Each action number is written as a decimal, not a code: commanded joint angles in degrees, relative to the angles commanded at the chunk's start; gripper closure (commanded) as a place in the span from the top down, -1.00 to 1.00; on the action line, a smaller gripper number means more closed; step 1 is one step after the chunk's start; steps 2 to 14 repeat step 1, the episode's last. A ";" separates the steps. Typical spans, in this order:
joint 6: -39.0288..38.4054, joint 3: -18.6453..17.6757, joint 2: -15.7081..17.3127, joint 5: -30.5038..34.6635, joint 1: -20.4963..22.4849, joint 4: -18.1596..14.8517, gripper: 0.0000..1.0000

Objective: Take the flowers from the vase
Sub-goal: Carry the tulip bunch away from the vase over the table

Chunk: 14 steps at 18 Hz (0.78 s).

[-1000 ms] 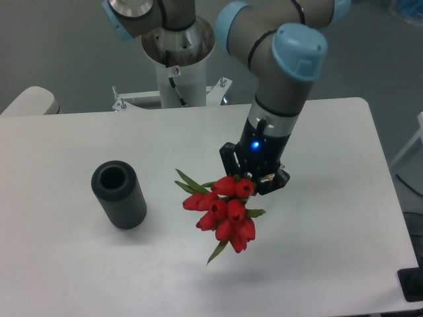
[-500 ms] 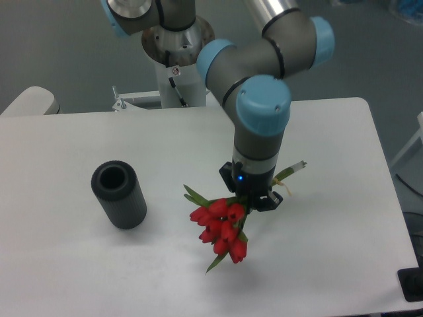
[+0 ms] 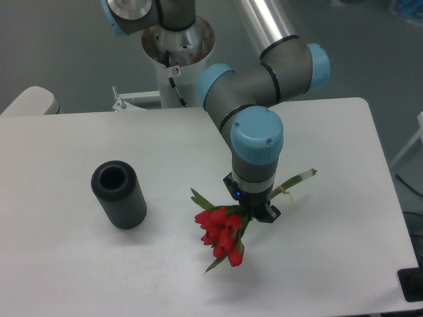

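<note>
The flowers point(image 3: 222, 232), a bunch of red tulip buds with green leaves, lie low over the white table right of centre. Their pale stems point(image 3: 297, 181) stick out up and to the right behind the wrist. My gripper point(image 3: 253, 210) points down and is shut on the flowers just behind the buds. The vase point(image 3: 119, 195), a dark grey ribbed cylinder, stands upright and empty at the left, well apart from the bunch.
The arm's base column point(image 3: 177, 49) rises at the back of the table point(image 3: 344, 264). A pale rounded object point(image 3: 30, 100) sits beyond the table's back left corner, and a dark object point(image 3: 412, 285) at the front right edge.
The gripper has gone down and slightly toward the front with the flowers. The bunch has tilted flatter, and its stems now show to the right of the wrist.
</note>
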 joint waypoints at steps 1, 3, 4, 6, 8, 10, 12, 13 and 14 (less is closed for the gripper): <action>0.09 0.00 0.09 -0.09 0.00 0.00 -0.70; 0.09 0.00 0.09 -0.09 0.00 0.00 -0.70; 0.09 0.00 0.09 -0.09 0.00 0.00 -0.70; 0.09 0.00 0.09 -0.09 0.00 0.00 -0.70; 0.09 0.00 0.09 -0.09 0.00 0.00 -0.70; 0.09 0.00 0.09 -0.09 0.00 0.00 -0.70; 0.09 0.00 0.09 -0.09 0.00 0.00 -0.70; 0.09 0.00 0.09 -0.09 0.00 0.00 -0.70; 0.09 0.00 0.09 -0.09 0.00 0.00 -0.70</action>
